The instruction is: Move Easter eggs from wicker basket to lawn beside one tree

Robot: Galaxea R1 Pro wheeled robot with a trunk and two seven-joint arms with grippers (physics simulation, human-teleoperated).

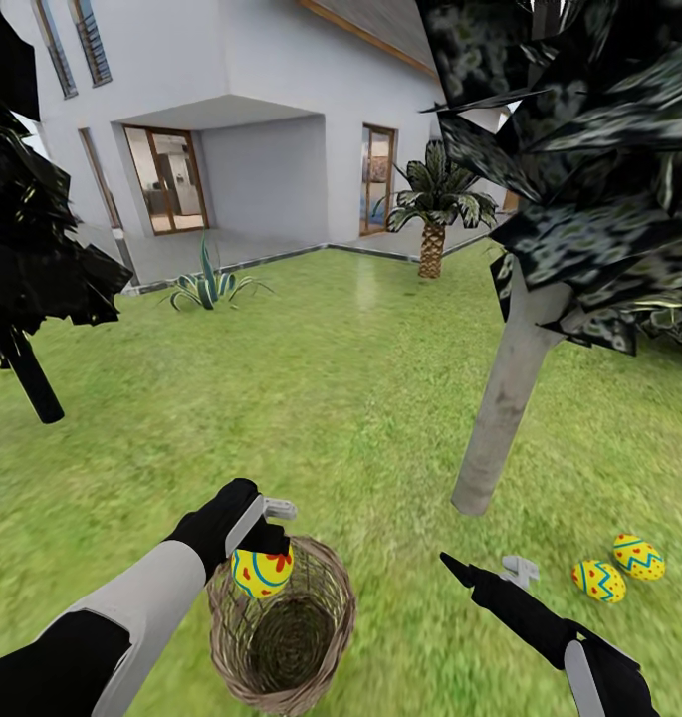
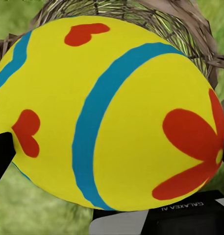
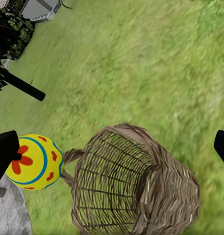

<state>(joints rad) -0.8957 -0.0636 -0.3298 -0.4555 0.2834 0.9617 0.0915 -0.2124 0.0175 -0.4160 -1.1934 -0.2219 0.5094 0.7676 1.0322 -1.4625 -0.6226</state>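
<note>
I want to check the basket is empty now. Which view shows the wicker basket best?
The right wrist view: the whole wicker basket shows, its inside bare of eggs. The head view shows it from above, the held egg overlapping its rim. The left wrist view shows just weave behind the egg.

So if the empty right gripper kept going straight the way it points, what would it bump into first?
Probably the round brown wicker basket, which sits straight ahead of the right gripper, though depth is hard to judge.

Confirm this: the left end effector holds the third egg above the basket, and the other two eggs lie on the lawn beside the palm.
Wrong on one point. The two eggs lie near the grey-trunked tree, not the palm, as the head view shows. The left end effector does hold the third egg above the basket.
</note>
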